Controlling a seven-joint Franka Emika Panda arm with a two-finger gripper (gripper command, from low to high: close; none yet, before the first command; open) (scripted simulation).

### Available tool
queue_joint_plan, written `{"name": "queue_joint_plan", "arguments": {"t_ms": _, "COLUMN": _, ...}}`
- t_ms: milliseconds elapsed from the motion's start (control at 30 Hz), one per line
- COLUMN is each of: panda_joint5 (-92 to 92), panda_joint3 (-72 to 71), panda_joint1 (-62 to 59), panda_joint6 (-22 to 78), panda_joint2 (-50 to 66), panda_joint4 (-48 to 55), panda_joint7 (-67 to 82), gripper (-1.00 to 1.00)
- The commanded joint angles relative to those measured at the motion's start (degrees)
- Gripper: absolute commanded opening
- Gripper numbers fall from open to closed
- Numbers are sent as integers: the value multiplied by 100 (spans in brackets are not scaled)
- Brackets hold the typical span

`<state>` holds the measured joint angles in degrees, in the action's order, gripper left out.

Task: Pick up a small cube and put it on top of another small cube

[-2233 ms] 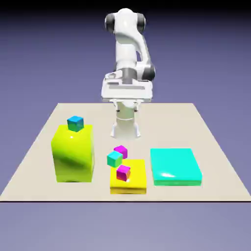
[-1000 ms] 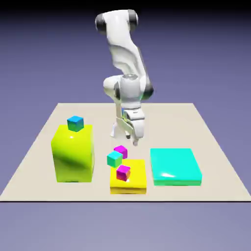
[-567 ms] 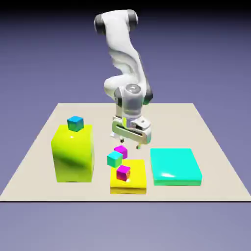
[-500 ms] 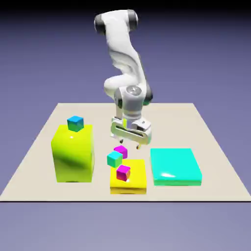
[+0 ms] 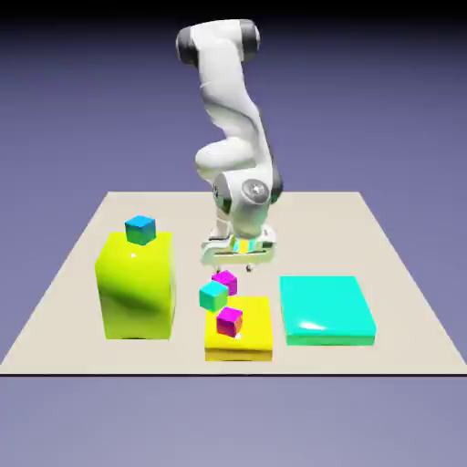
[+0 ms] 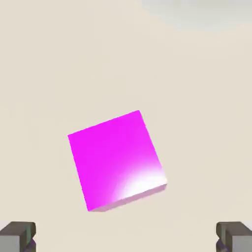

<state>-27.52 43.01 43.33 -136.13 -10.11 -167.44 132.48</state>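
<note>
Partly hidden behind the turquoise cube (image 5: 213, 295) in the exterior view; bright magenta, glare-whitened (one corner), the small cube (image 6: 117, 160). Pincer (image 6: 126, 237) spread wide, gripping nothing.

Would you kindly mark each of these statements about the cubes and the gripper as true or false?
1. The gripper stands open. True.
2. The blue-topped cube sits on the turquoise slab. False: it is on the tall yellow-green block.
3. A magenta cube with reddish sides appears over the flat yellow block in the exterior view. True.
4. The purple-sided magenta cube is between the fingertips, gripped. False: nothing grips it.
</note>
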Motion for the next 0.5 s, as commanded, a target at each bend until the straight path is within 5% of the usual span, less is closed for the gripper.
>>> {"name": "queue_joint_plan", "arguments": {"t_ms": 0, "panda_joint5": -39, "panda_joint3": 61, "panda_joint1": 61, "panda_joint6": 54, "panda_joint2": 32, "panda_joint4": -9, "panda_joint7": 250, "gripper": 0}}
{"name": "queue_joint_plan", "arguments": {"t_ms": 133, "panda_joint5": -153, "panda_joint3": 239, "panda_joint1": 237, "panda_joint6": 211, "panda_joint2": 125, "panda_joint4": -36, "panda_joint7": 973, "gripper": 0}}
{"name": "queue_joint_plan", "arguments": {"t_ms": 467, "panda_joint5": 837, "panda_joint3": -732, "panda_joint1": -556, "panda_joint6": -1783, "panda_joint2": 2064, "panda_joint4": -207, "panda_joint7": 1676, "gripper": 0}}
